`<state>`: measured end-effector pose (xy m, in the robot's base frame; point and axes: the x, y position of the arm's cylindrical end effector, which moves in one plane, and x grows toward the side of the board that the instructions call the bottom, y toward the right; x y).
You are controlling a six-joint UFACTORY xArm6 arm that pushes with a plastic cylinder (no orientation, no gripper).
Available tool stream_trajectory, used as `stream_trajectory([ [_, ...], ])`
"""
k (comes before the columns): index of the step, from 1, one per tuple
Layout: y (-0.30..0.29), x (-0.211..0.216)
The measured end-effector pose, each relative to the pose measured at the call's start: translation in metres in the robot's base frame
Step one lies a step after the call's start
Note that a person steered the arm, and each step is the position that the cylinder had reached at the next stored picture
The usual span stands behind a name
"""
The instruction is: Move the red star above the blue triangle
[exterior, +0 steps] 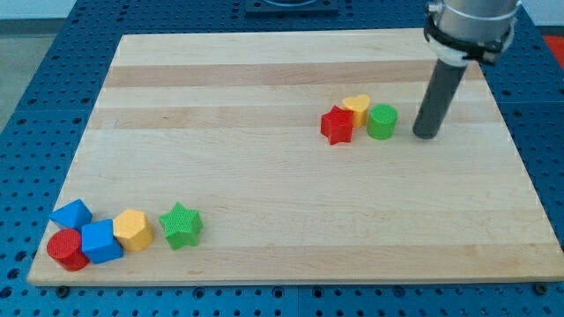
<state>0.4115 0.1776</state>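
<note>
**Lining up behind the red star's cluster**

My tip (426,135) rests on the bare wooden board (291,220), touching no block; being a plain rod, it has nothing to open or close and carries nothing. The rod rises from it nearly upright, leaning slightly toward the view's top right, where the arm's grey collar sits at the frame's upper edge.

Just to the tip's left stands the green cylinder (382,121), near but apart from it. Beyond that, further left, is the yellow heart (357,107), and the red star (337,125) is the farthest of the three, touching or nearly touching the heart. So the star is shielded from my tip by its two neighbours.

Far off toward the view's bottom left lies the other group: the blue triangle (71,214), with a red cylinder (67,249), a blue cube (101,241), a yellow block (132,229) and a green star (181,225) beside it.

This looks like the approach step, with the push not yet begun. A straight push leftward would drive the green cylinder first. The next move probably calls for skirting the cluster to reach the star's right or upper side cleanly, then driving it down and left to a spot just above the triangle.
</note>
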Motion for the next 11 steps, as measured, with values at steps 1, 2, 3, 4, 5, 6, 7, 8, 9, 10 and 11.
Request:
stream_trajectory([
  [1,-0.046,-0.006],
  [2,-0.112,-0.006],
  [3,-0.185,-0.001],
  [4,-0.251,0.007],
  [5,-0.294,0.019],
  [6,-0.301,0.019],
  [7,-0.293,0.003],
  [8,-0.251,-0.003],
  [9,-0.232,0.023],
  [10,-0.268,0.049],
  [11,-0.331,0.064],
])
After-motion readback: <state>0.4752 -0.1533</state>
